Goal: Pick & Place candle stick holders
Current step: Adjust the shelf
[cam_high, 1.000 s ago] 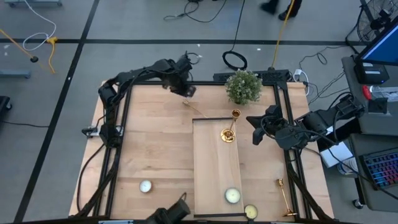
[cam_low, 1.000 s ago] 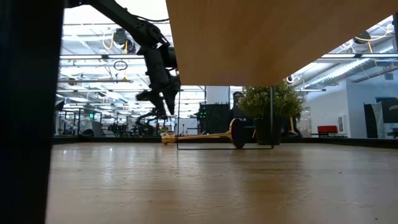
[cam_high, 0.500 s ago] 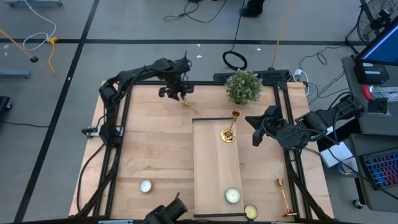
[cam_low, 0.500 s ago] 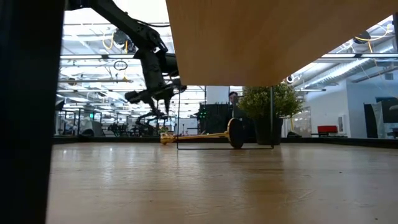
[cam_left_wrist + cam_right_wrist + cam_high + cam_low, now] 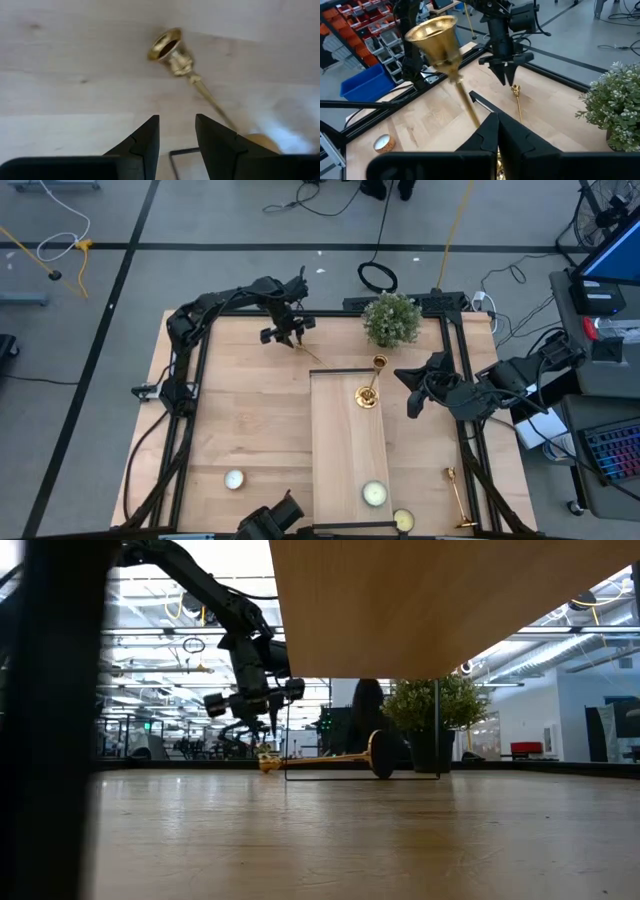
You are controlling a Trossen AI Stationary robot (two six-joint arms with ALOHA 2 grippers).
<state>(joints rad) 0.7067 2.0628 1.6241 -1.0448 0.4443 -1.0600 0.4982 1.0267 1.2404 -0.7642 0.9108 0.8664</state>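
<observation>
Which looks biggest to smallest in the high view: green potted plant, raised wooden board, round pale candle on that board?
1. Raised wooden board, by far the largest.
2. Green potted plant.
3. Round pale candle on the board, the smallest.

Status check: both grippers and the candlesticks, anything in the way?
Left gripper open, above the lying candlestick, not touching. Right gripper shut, parked beside the upright candlestick on the raised board. Third candlestick lies near the front right. The raised board is in the way, over the base of the candlestick below the left gripper.
</observation>
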